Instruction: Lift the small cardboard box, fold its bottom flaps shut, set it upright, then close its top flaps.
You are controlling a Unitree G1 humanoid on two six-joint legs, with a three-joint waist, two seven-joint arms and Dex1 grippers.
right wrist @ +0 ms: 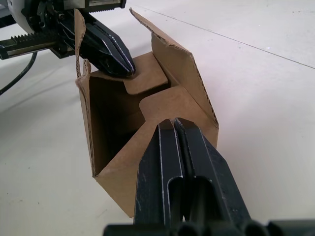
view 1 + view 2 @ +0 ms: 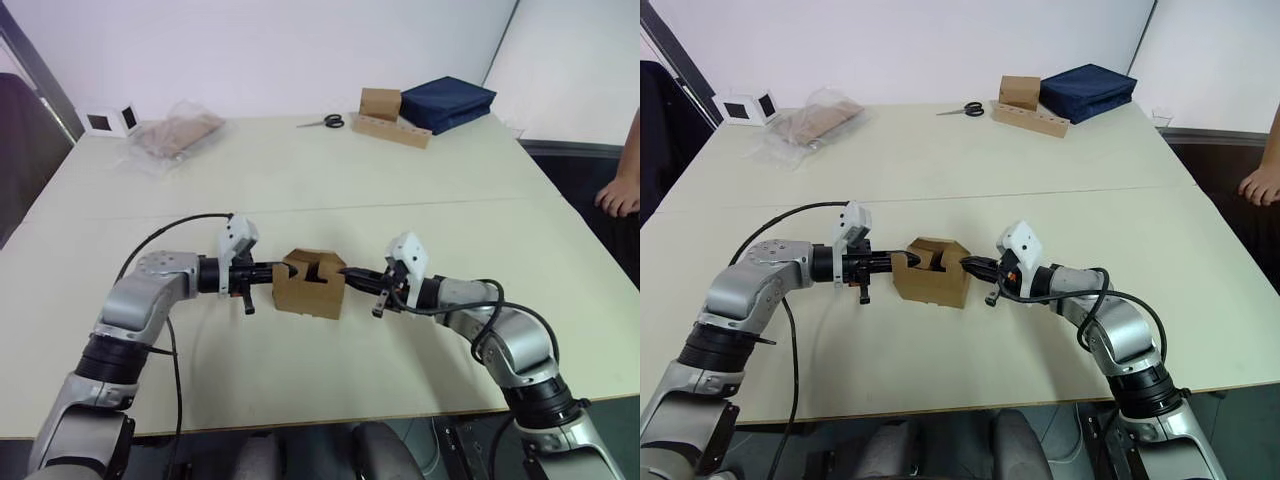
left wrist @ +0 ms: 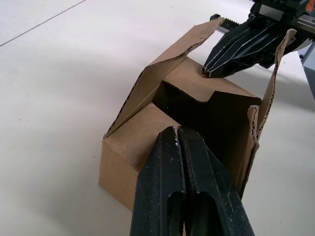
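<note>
Small cardboard box (image 2: 310, 285) sits on the table (image 2: 400, 190), near-centre. Left gripper (image 3: 181, 135) and right gripper (image 1: 173, 125), fingers together, press two flaps inward; side flaps stand up, closing unfinished.

The two head views look forward and down from above the desk's (image 2: 300, 190) near edge, taking in its whole top to the far edge. Each wrist view looks close along its own fingers at the small cardboard box (image 2: 310, 285), facing the other gripper across it.
</note>
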